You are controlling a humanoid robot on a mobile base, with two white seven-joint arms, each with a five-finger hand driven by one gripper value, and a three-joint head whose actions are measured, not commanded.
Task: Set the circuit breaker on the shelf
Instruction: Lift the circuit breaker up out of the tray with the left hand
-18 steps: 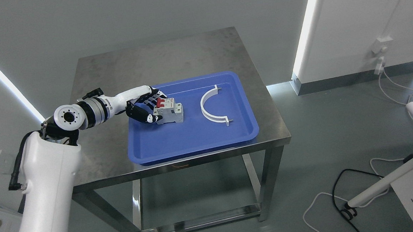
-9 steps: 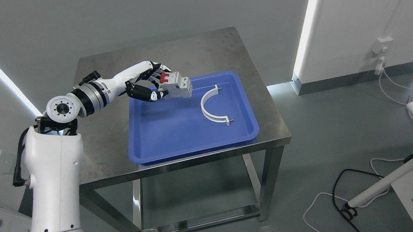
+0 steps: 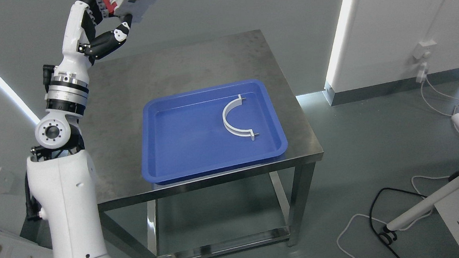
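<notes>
While raised near the top edge, left hand (image 3: 105,17) grips circuit breaker (image 3: 134,2); blue tray (image 3: 183,155) holds white bracket (image 3: 233,118)

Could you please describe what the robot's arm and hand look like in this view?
The left arm has glossy white shells, with a round silver joint showing a ring of small holes, and black-and-silver bands at the wrist. A black cable runs beside the big lower shell. The left hand has a white back, black finger segments and white patches at the fingertips.

A square stainless-steel table (image 3: 193,63) bears a shallow blue plastic tray (image 3: 199,162) — inside it, toward the right, lies a white curved plastic bracket (image 3: 232,125).
</notes>
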